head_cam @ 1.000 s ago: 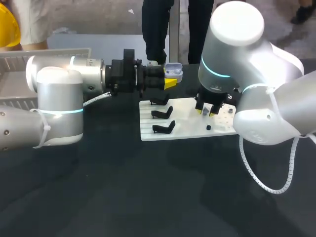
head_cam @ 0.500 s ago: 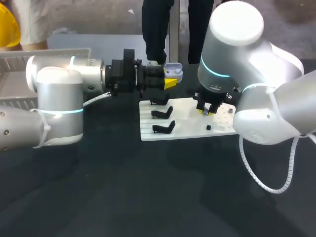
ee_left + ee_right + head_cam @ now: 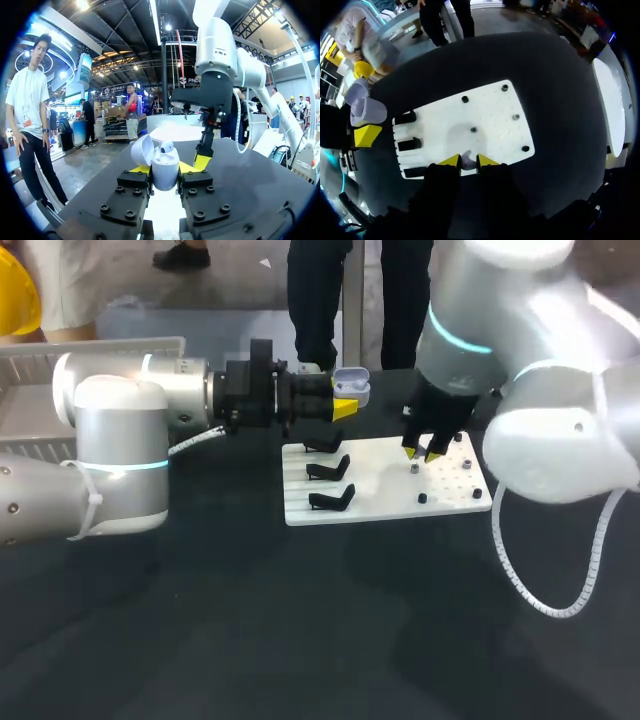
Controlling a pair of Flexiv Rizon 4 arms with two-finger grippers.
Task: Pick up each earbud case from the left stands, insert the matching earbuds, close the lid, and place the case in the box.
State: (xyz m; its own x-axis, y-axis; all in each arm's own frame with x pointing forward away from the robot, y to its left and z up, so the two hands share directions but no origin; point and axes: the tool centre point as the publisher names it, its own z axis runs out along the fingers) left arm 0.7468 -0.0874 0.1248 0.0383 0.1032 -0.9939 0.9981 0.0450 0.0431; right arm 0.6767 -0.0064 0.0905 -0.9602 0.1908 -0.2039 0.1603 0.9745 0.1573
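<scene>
An open white earbud case is held level above the table's far side, with my left gripper shut on it. In the left wrist view the case sits between the yellow tips, its lid tipped back and one earbud seated inside. My right gripper hovers over the white board, right of the case. The right wrist view shows that gripper shut on a small white earbud. Three empty black stands line the board's left side.
Small black pegs dot the right part of the board. A white slatted basket stands at the back left behind my left arm. Dark tabletop stretches in front of the board.
My right gripper closed on the earbud at the board, then rose and shifted slightly right. The left arm with the case has not moved.
</scene>
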